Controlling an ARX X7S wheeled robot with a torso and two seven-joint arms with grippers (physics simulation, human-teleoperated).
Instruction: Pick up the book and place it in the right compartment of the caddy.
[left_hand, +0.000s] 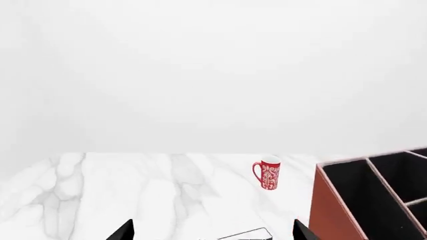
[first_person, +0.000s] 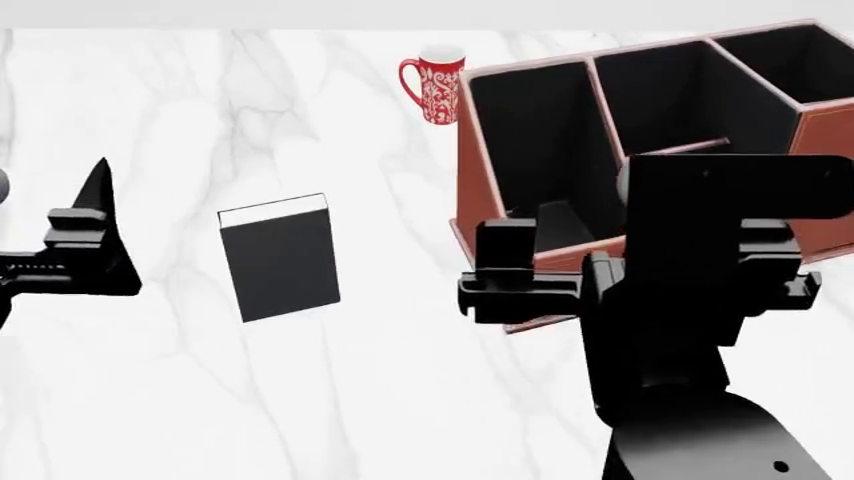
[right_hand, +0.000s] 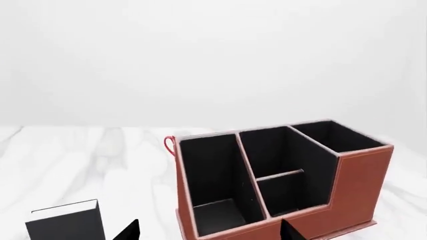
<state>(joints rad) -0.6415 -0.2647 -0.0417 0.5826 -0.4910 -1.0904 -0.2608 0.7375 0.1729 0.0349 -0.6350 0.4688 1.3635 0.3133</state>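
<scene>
Hovering open over the marble table (first_person: 160, 400), left gripper (left_hand: 212, 231) holds nothing; right gripper (right_hand: 208, 231) also open, empty, just before the caddy (first_person: 534, 310). Book (first_person: 280, 258) stands upright btw. both grippers, left of caddy. Red mug (first_person: 437, 88) stands behind.

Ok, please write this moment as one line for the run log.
book: upright on table, not grasped | caddy: compartments empty | left gripper: open, beside book | right gripper: open, before caddy | mug: behind caddy
</scene>
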